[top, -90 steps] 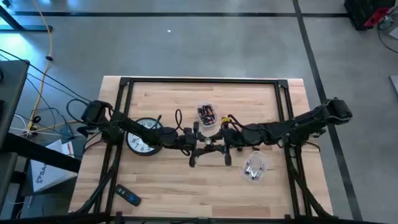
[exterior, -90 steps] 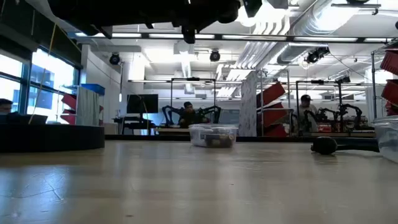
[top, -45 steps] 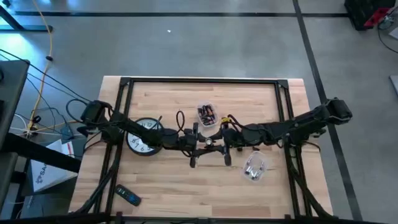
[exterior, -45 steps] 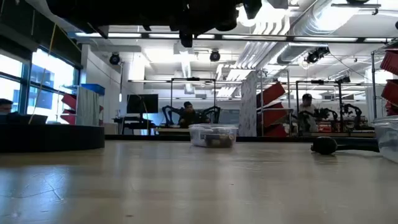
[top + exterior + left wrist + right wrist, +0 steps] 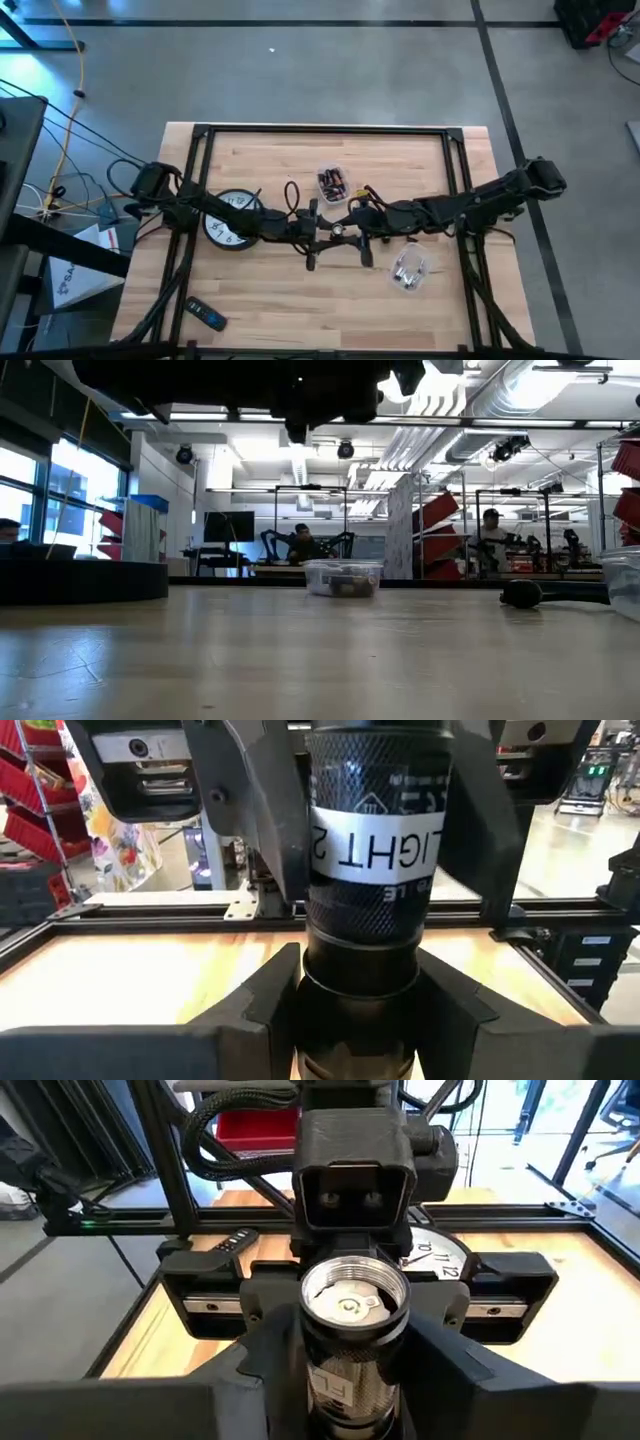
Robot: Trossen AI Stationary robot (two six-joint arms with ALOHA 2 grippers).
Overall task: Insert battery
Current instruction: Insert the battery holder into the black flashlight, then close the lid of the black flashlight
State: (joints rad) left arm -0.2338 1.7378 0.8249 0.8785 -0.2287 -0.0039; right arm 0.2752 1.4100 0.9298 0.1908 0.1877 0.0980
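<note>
Flashlight (image 5: 365, 870) held above mid-table between both arms; left gripper (image 5: 362, 1010) clamped on its lower body, right gripper (image 5: 348, 1348) clamped below the open threaded end (image 5: 354, 1295); step judged reassembly, battery seated; next: refit cap, keeping axes aligned.

The flashlight's (image 5: 365, 900) lower end seems hidden between claw fingers.

Black flashlight (image 5: 364, 870) held mid-air; end open.
</note>
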